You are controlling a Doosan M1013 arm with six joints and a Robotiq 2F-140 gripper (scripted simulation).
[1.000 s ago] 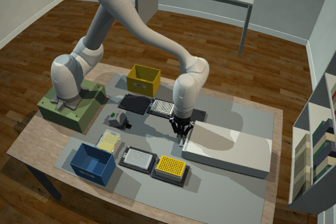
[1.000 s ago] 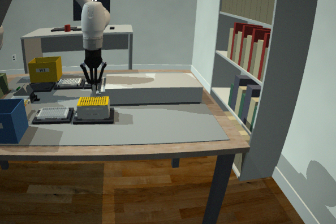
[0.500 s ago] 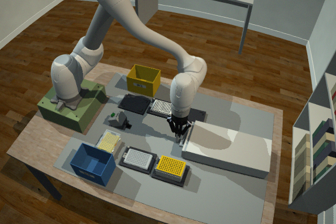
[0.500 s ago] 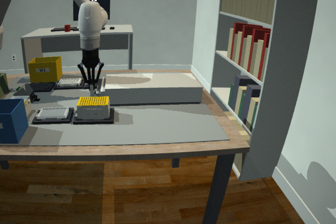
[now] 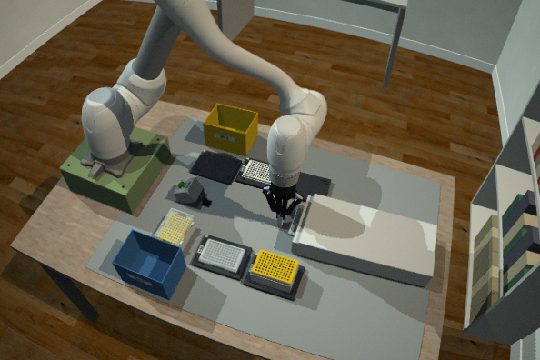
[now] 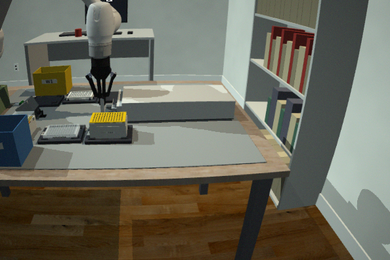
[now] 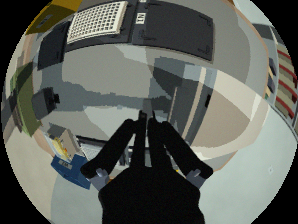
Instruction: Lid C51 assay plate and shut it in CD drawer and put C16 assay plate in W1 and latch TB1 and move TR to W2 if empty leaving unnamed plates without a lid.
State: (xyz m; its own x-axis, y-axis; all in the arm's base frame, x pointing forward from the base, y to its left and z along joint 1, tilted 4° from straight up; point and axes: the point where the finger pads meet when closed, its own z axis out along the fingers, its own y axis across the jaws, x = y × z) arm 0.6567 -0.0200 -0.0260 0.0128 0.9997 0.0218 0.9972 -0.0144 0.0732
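My gripper [image 5: 280,222] is shut and empty. It points down, low over the mat, just left of the drawer front [image 5: 299,217] of the cooler CD [image 5: 365,236]. It also shows in the exterior view [image 6: 102,108] and the wrist view [image 7: 143,120]. The drawer looks in or nearly in; I cannot tell if a gap is there. A white-rimmed plate with dark wells sits on a back nest, without a lid. A clear plate [image 5: 222,255] sits on a front nest. The yellow tip rack TR [image 5: 275,268] stands beside the clear plate.
The yellow bin W1 [image 5: 230,128] stands at the back. A flat dark slab on a nest [image 5: 215,166] lies left of the white-rimmed plate, an empty dark nest [image 5: 314,185] to its right. The DONE key [image 5: 181,185], tip box TB1 [image 5: 175,226] and blue bin W2 [image 5: 148,264] are front left.
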